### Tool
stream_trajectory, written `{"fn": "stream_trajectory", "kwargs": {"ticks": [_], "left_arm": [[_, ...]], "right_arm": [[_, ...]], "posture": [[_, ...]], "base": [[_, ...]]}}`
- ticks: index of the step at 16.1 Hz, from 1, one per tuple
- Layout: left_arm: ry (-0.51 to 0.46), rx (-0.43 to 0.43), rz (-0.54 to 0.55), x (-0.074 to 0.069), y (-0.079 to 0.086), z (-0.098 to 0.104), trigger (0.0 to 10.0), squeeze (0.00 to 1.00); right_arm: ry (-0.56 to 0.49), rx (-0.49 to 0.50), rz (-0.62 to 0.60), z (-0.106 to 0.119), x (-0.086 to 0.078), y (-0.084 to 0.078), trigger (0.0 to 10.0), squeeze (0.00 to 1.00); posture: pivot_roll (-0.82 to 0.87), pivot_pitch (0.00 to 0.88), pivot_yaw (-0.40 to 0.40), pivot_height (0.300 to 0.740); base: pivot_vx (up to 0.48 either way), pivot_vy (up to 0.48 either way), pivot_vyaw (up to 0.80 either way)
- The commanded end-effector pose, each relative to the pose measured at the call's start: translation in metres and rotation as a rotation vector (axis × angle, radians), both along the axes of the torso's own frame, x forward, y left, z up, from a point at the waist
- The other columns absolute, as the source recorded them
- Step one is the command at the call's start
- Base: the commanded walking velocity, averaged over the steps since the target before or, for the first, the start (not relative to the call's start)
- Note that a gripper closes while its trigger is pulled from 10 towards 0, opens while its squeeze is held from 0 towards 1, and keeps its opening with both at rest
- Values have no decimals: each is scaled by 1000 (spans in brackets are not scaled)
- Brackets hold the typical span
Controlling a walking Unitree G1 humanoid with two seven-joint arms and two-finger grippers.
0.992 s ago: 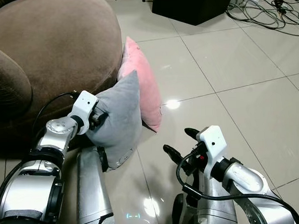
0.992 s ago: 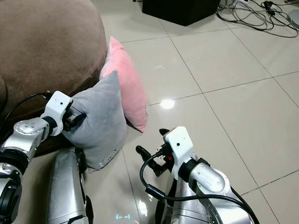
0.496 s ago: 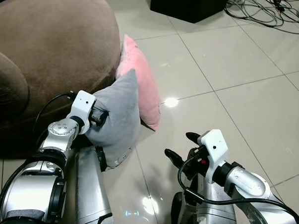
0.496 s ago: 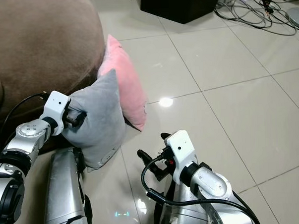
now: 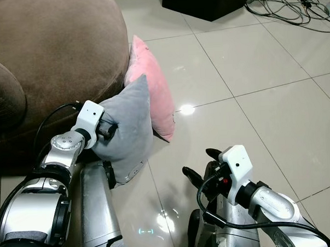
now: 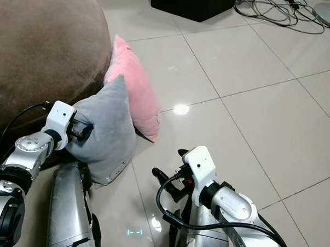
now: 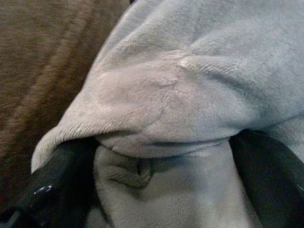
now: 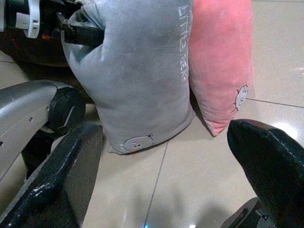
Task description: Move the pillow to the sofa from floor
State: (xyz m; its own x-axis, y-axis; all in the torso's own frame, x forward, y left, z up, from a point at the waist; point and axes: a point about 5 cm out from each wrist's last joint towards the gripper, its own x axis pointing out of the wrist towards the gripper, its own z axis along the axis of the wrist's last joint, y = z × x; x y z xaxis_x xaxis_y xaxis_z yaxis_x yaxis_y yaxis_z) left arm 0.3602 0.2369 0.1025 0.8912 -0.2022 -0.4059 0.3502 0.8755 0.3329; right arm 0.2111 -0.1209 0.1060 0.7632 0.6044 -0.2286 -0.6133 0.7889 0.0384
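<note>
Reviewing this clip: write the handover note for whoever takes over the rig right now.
Left tool: open, pressed into the grey pillow, fabric bunched between its fingers.
Right tool: open, low over the tiled floor, holding nothing.
Grey pillow stands upright on the floor beside the brown sofa, with a pink pillow behind it against the sofa.
Done: reach to the grey pillow.
Left: grasp the grey pillow, lift it onto the sofa and release.
</note>
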Motion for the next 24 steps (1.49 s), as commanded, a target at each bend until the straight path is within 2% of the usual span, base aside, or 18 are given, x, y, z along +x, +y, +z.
{"fn": "stream_trajectory", "kwargs": {"ticks": [1, 2, 3, 13, 15, 19, 21, 24], "left_arm": [[66, 36, -12, -7, -1, -15, 10000, 0], [51, 42, -10, -7, 0, -14, 9255, 0], [33, 8, 12, -6, 2, -11, 0, 0], [-50, -63, 88, -4, 4, -6, 0, 0], [-52, -131, 103, -4, 1, -8, 0, 0], [-56, -211, 115, -3, -6, -8, 0, 0], [-61, -296, 144, -1, -9, -8, 0, 0], [-100, -368, 178, 2, -4, 1, 0, 0]], "right_arm": [[4, -9, -2, 2, -3, -2, 10000, 0], [4, -9, -2, 2, -4, -2, 10000, 0], [5, -11, -2, 2, -4, -3, 10000, 0], [17, -13, -18, 1, -7, -4, 10000, 0], [18, -7, -20, 1, -7, -4, 10000, 0], [27, 0, -22, 1, -10, -3, 10000, 0], [35, -1, -26, 0, -12, -4, 10000, 0], [41, -3, -34, -2, -13, -6, 10000, 0]], "posture": [[11, 252, -147, 435], [11, 251, -149, 435], [8, 253, -149, 435], [-7, 256, -154, 435], [-9, 257, -156, 435], [-17, 262, -159, 435], [-25, 263, -157, 435], [-19, 258, -152, 435]], "base": [[0, 0, 0], [0, 0, 0], [0, 0, 0], [0, 0, 0], [0, 0, 0], [0, 0, 0], [0, 0, 0], [0, 0, 0]]}}
